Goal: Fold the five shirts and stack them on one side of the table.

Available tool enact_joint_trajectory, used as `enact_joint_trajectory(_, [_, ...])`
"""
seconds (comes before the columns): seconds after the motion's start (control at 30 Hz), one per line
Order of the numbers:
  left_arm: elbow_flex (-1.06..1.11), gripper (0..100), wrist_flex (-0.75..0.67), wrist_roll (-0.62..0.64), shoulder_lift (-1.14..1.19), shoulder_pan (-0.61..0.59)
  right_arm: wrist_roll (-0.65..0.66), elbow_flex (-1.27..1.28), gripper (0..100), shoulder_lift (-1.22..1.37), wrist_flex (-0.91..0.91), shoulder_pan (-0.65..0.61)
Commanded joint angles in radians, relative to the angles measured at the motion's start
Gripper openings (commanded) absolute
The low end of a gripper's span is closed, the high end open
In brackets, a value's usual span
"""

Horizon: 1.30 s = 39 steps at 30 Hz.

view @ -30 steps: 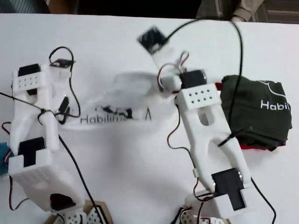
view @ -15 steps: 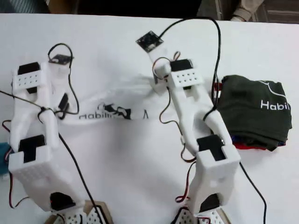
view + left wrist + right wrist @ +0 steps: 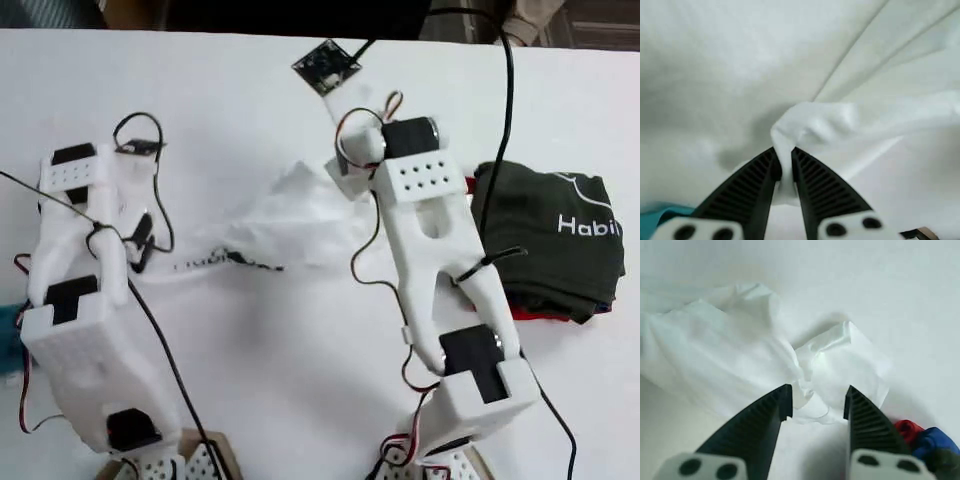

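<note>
A white shirt (image 3: pixel 290 215) with dark lettering lies crumpled on the white table between the two arms. My left gripper (image 3: pixel 785 167) is shut on a pinched fold of the white shirt (image 3: pixel 840 125), at the shirt's left end in the high view. My right gripper (image 3: pixel 815 400) stands open just over a bunched edge of the white shirt (image 3: pixel 730 350), its fingers on either side of a fold without clamping it. At the right side of the table a folded dark green shirt (image 3: pixel 545 240) tops a stack with red and blue cloth (image 3: pixel 917 432) below.
A small black square board (image 3: pixel 327 65) on a cable is mounted on my right gripper. Cables loop around both arms. A teal object (image 3: pixel 8 335) sits at the left edge. The front middle of the table is bare white surface.
The right arm swung toward the middle and then partly back toward the stack. The white shirt, spread flat with its lettering showing, has bunched into a heap. The left arm shifted slightly.
</note>
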Motion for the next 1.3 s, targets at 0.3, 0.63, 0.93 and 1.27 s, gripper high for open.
enact_joint_trajectory(0.3, [-0.042,3,-0.008,-0.006,-0.006,-0.017,0.051,0.267,13.0,-0.042,-0.002,-0.050])
enact_joint_trajectory(0.63, [-0.044,3,-0.009,-0.006,-0.006,-0.026,0.055,0.640,12.7,-0.110,-0.183,-0.054])
enact_joint_trajectory(0.93, [-0.107,3,-0.002,-0.003,0.000,-0.046,0.037,0.680,12.7,-0.432,-0.283,-0.047])
enact_joint_trajectory(1.27, [-0.102,3,-0.002,-0.003,0.002,-0.044,-0.180,0.554,12.7,-0.139,-0.547,-0.044])
